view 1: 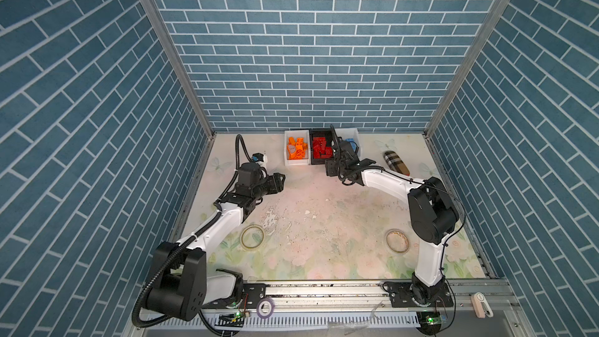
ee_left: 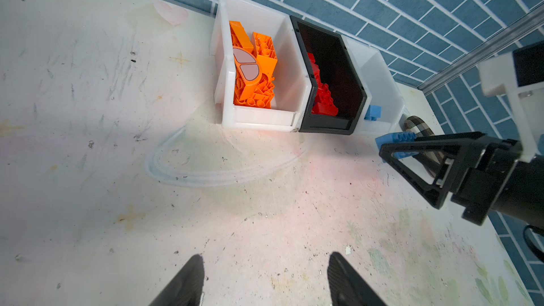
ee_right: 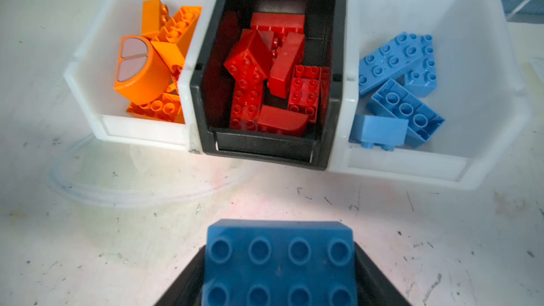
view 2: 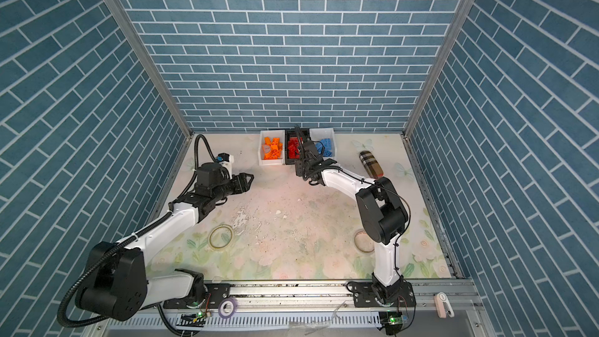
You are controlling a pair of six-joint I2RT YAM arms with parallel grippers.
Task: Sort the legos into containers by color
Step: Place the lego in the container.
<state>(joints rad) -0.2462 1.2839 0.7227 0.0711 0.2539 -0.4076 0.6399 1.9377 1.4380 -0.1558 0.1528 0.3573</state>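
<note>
Three bins point(ee_right: 266, 146) hold orange legos point(ee_right: 147, 80), red legos point(ee_right: 279, 66), blue legos point(ee_right: 394, 60).

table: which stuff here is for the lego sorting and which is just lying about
Job: orange bricks, red bricks, blue bricks, held blue brick, two white bins, black bin.
Lying about: plaid case, two clear tape rolls, purple tape roll.

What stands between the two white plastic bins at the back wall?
A black open-topped plastic bin holding red studded bricks, close against both; clearest in the right wrist view.
</note>
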